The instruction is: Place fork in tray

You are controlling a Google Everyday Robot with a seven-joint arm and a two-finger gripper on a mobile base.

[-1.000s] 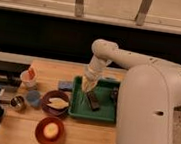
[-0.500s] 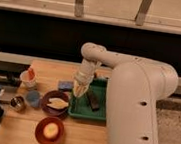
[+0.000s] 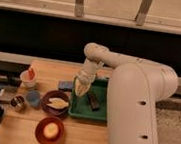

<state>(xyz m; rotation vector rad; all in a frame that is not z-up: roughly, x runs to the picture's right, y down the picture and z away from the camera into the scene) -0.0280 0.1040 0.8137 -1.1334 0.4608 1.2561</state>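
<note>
The gripper (image 3: 82, 87) hangs over the left rim of the green tray (image 3: 96, 113) on the wooden worktop (image 3: 80, 135); no writing is legible anywhere.

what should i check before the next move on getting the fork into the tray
1. Gripper over the green tray: ok, it hangs at the tray's left rim, near the back corner.
2. Fork in the gripper: cannot tell, no fork can be made out.
3. Fingers open or shut: cannot tell.
4. Room in the tray: ok, two dark objects lie in it and the floor around them is bare.
5. Neighbours beside the drop path: not ok, the dark-purple plate and a blue item sit right beside the tray's left edge under the gripper.
6. Tray seated on the wooden table: ok, it lies flat.
</note>
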